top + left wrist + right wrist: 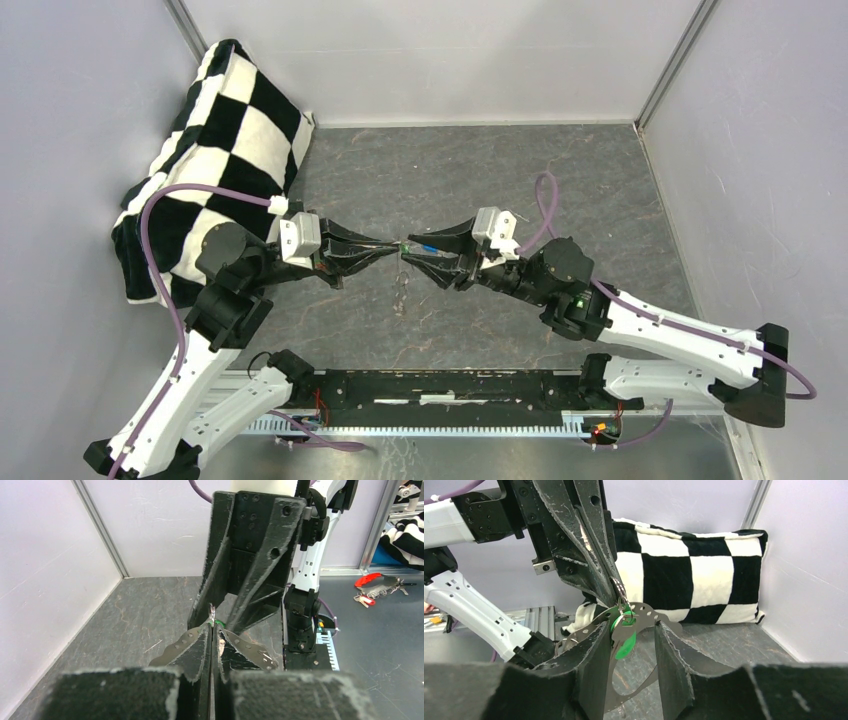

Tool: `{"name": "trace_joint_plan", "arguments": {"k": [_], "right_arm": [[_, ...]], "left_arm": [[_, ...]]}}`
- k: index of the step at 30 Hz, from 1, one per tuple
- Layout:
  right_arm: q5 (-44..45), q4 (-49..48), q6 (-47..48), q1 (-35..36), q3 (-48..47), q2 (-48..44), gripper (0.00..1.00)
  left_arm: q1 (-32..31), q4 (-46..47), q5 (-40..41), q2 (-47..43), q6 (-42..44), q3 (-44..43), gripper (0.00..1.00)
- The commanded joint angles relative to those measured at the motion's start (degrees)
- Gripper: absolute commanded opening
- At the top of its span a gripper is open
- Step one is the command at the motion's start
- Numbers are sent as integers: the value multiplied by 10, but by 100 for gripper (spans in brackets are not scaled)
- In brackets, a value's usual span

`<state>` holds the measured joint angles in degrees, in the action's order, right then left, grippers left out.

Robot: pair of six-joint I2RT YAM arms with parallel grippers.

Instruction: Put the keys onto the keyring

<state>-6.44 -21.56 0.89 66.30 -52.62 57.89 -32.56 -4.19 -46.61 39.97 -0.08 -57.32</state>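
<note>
We see left gripper (pixel 615 580) clenched on thin grey metal keyring (pixel 620 592), green-headed key (pixel 625 639) hanging inside half-open right gripper (pixel 631 627), midair over grey tabletop (pixel 450 160).

Dark grey tabletop (pixel 600 200): stone-like mottling, matt, faintly veined. Black-and-white chequered cushion (pixel 704 575): soft plush cloth, short nap. Black two-finger right gripper (pixel 631 630): coarse matt plastic, grainy on the fingers (pixel 586 655), scuffed pale along the edges. Same rough black plastic on the left gripper (pixel 616 582). Green-headed little key (pixel 625 641): smooth plastic, slight gloss. Thin grey keyring (pixel 619 592): bright, probably bare metal, too fine for more. White arm shells (pixel 660 330): smooth satin plastic. Purple cable (pixel 160 200): smooth rubbery sheath.
</note>
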Motion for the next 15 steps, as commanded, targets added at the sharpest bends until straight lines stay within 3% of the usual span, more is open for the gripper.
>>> {"name": "trace_joint_plan", "arguments": {"k": [1, 3, 5, 15], "right_arm": [[31, -33, 12, 10, -9, 13, 34], [41, -31, 14, 11, -6, 8, 14], [53, -22, 12, 11, -2, -2, 6], [49, 58, 10, 14, 3, -45, 4]], "left_arm": [[1, 17, 3, -2, -3, -20, 2], [1, 8, 5, -4, 4, -23, 2], [0, 5, 7, -7, 14, -23, 2], [1, -4, 10, -11, 42, -17, 2]]}}
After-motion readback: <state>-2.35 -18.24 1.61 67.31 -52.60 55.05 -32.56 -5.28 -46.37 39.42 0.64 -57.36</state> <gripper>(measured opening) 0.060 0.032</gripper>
